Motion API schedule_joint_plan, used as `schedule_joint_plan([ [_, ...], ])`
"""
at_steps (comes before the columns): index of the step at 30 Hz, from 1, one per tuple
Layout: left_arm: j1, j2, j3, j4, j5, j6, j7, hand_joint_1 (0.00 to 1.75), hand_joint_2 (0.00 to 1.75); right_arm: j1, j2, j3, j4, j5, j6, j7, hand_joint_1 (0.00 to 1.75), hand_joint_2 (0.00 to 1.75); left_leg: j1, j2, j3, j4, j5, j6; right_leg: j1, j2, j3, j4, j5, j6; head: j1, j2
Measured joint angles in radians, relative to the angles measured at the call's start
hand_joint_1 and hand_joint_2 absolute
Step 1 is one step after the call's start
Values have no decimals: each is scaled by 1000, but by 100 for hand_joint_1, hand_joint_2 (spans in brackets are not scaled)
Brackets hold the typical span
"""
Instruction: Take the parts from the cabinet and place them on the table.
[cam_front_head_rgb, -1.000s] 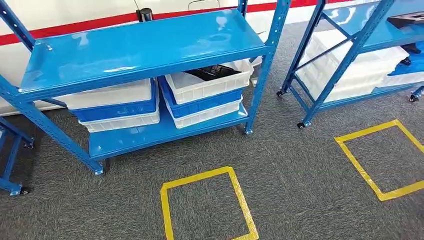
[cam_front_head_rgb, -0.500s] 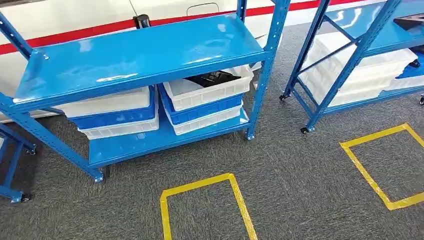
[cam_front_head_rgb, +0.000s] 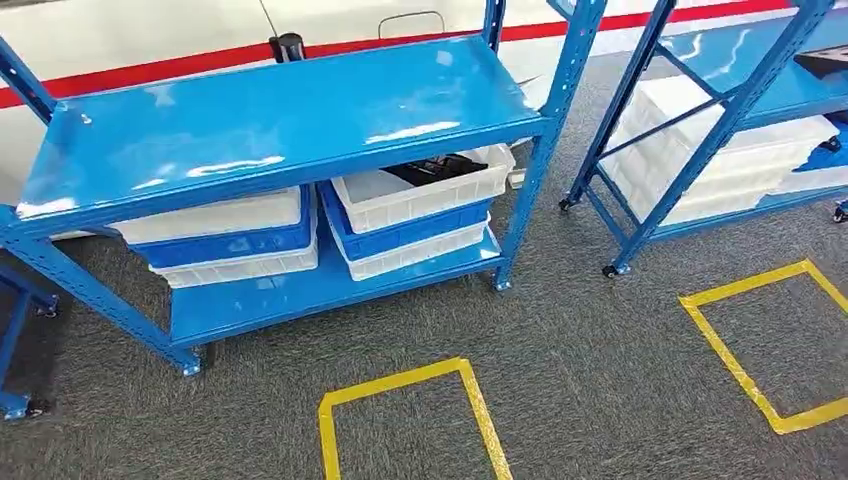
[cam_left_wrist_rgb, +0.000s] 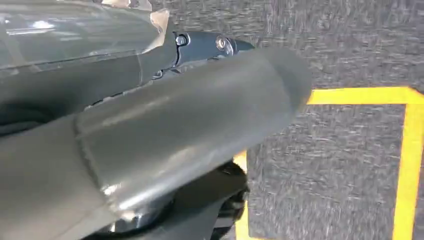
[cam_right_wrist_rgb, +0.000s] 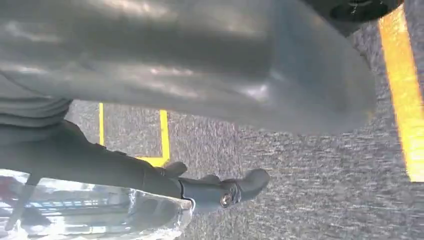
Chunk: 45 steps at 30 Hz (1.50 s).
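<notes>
Since a second ago the robot's view has swung slightly, so the blue cabinet (cam_front_head_rgb: 280, 130) sits a bit lower. Dark parts (cam_front_head_rgb: 437, 166) lie in the top white bin (cam_front_head_rgb: 420, 187) under its upper shelf, toward the cabinet's right post, long axis running across. Both arms hang over the carpet; the left hand (cam_left_wrist_rgb: 210, 45) and right hand (cam_right_wrist_rgb: 220, 192) grip nothing, fingers' pose unclear. Neither looks nearer.

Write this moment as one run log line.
phase: approach | blue rack ahead | black parts in top white bin | left robot hand, right robot hand: hanging, empty
</notes>
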Motion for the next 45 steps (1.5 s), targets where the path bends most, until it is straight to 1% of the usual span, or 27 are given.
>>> schedule_joint_plan([
  [3, -2, 0, 0, 0, 0, 0, 0, 0, 0, 3, 0, 0, 0, 1, 1, 0, 0, 0, -4, -1, 9, 0, -13, 13, 3, 1, -148, 230, -65, -4, 0, 0],
  [4, -1, 0, 1, 0, 0, 0, 0, 0, 0, 5, 0, 0, 0, 1, 2, 0, 0, 0, -5, -4, 15, 0, -18, 13, 2, 1, -172, 248, -54, 2, 2, 0],
  [5, 0, 0, 1, 0, 1, 0, 1, 0, 0, 7, 0, 0, 0, 1, 2, 0, 0, 0, -5, -7, 23, 0, -24, 11, 2, 1, -172, 223, -30, 10, 1, 0],
  [7, 0, 0, 2, 0, 1, 0, 1, 0, 0, 7, -2, 0, 0, 1, 2, 0, 0, 0, -4, -12, 44, 0, -39, 5, 0, 1, -114, 58, 66, 30, 3, 0],
  [8, 1, 0, 2, 0, 1, 0, 1, 0, 0, 7, -3, 0, 0, 1, 2, 0, 0, 0, -5, -12, 50, 0, -48, 0, -1, -1, -84, -25, 105, 34, 4, 0],
  [10, -1, 0, 2, 0, 1, 1, 1, 0, 0, 4, -3, 0, 0, 1, 3, 0, 0, 0, -14, -13, 54, 2, -70, -14, 3, 0, -68, -48, 109, 4, 5, 0],
  [12, -1, 0, 2, 0, 1, 3, 1, 0, 0, 5, -4, 0, 0, 3, 3, 0, 0, 0, -9, -12, 61, -7, -73, -23, 10, 1, -68, -48, 103, -12, 3, 0],
  [14, -1, 0, 2, -2, 2, 8, 1, 0, 0, 5, -2, 0, 0, 6, 3, 0, 0, 0, -4, -8, 66, 6, -85, -35, -6, 3, -55, -55, 102, -25, 3, 0],
  [15, -2, -1, 2, -2, 2, 10, 1, 0, 0, 5, -2, 0, 0, 8, 3, 0, 0, 0, -5, -4, 46, 55, -110, -41, -6, 2, -48, -55, 95, -36, -3, 0],
  [17, -2, 0, 2, -2, 3, 12, 1, 0, 0, 4, -2, 0, 0, 11, 3, 0, 0, 0, -2, -3, -35, 200, -177, -50, -5, 0, -39, -55, 86, -46, -2, 0],
  [18, -2, 0, 2, -2, 3, 14, 1, 0, 0, 4, -2, 0, 0, 13, 3, 0, 0, 0, -1, -3, -98, 296, -208, -54, -4, 1, -35, -55, 80, -50, -1, 0],
  [19, 0, 0, 2, -2, 4, 14, 2, 0, 0, 4, -2, 0, 0, 15, 3, 0, 0, 0, 1, -2, -132, 334, -201, -55, -3, 2, -29, -55, 74, -49, -3, 0],
  [20, 1, 0, 2, -2, 5, 14, 3, 0, 0, 5, -2, 0, 0, 16, 3, 0, 0, 0, 1, -2, -140, 320, -169, -55, -4, 3, -21, -55, 69, -49, -1, 0],
  [23, 0, 0, 2, -2, 8, 17, 3, 0, 0, 5, 0, 0, 0, 20, 3, 0, 0, 0, 1, -1, -58, 68, 12, -39, -3, 7, 14, -56, 45, -40, -2, 0],
  [25, -1, 0, 2, -2, 12, 19, 3, 0, 0, 2, 1, 0, 0, 22, 4, 0, 0, 0, -7, -2, -37, 31, -4, -31, 9, 9, 14, -58, 29, -26, -2, 0],
  [28, -1, 0, 3, -2, 14, 21, 3, 0, 0, -2, 2, 0, 0, 27, 5, 0, 0, 0, -17, -3, -31, 23, -9, -12, 3, 8, 26, -71, 23, -9, -3, 0],
  [29, 1, -1, 3, -3, 14, 22, 3, 0, 0, -2, 1, 0, -1, 30, 5, 0, 0, 0, -3, -3, -8, 4, 0, -1, 6, 4, 34, -62, 18, -4, -2, 0],
  [30, 1, -1, 4, -3, 14, 24, 2, 0, 0, -2, 1, 0, -1, 30, 5, 0, 0, 0, -6, -3, 3, -5, 0, 2, 4, 3, 21, -35, 10, -4, 1, 0],
  [32, -1, -2, 7, -3, 15, 26, 2, 0, 0, -1, 1, 0, -1, 32, 5, 0, 0, 0, -6, 0, 14, -7, -6, 11, 4, 3, -66, 116, -46, -10, 2, 0],
  [34, -1, -3, 8, -3, 19, 39, 3, 0, 0, 2, 0, 0, -1, 35, 6, 0, 0, 0, -7, -2, 24, -6, -20, 13, 3, 3, -157, 243, -68, -2, 1, 0],
  [35, -1, -4, 10, -3, 23, 47, 3, 0, 0, 4, 0, 0, -1, 35, 6, 0, 0, 0, -6, -5, 33, -6, -27, 12, 3, 3, -172, 240, -51, 7, 2, 0],
  [36, -1, -7, 12, -3, 24, 54, 3, 0, 0, 5, -2, 0, -1, 35, 6, -1, 0, 0, -5, -8, 43, -6, -35, 9, 2, 2, -162, 189, -11, 20, 2, 0],
  [38, -1, -12, 15, -3, 25, 57, 5, 0, 0, 4, -6, 0, -1, 36, 6, -2, 0, 0, -3, -11, 70, -6, -54, 0, -4, 1, -99, 11, 91, 42, 2, 0],
  [39, -1, -13, 16, -3, 25, 61, 5, 0, 0, 5, -6, 0, 0, 36, 7, -3, 0, 0, -4, -10, 69, -6, -65, -8, -7, -2, -83, -38, 118, 39, 5, 0],
  [41, -6, -15, 17, -3, 25, 62, 6, 0, 0, 0, -6, 0, 0, 37, 8, -4, 0, 0, -12, -11, 81, -6, -85, -19, 2, 2, -68, -44, 108, 6, 2, 0],
  [43, -11, -15, 19, -4, 25, 63, 6, 0, 0, 0, -7, 0, 0, 38, 8, -4, 0, 0, -6, -10, 87, -15, -88, -25, 5, 2, -67, -44, 102, -10, 3, 0],
  [45, -12, -16, 23, -5, 26, 63, 6, 0, 0, 1, -6, 0, 0, 38, 8, -5, 0, 0, -2, -6, 86, 13, -105, -37, -6, 4, -54, -50, 99, -28, -1, 0],
])
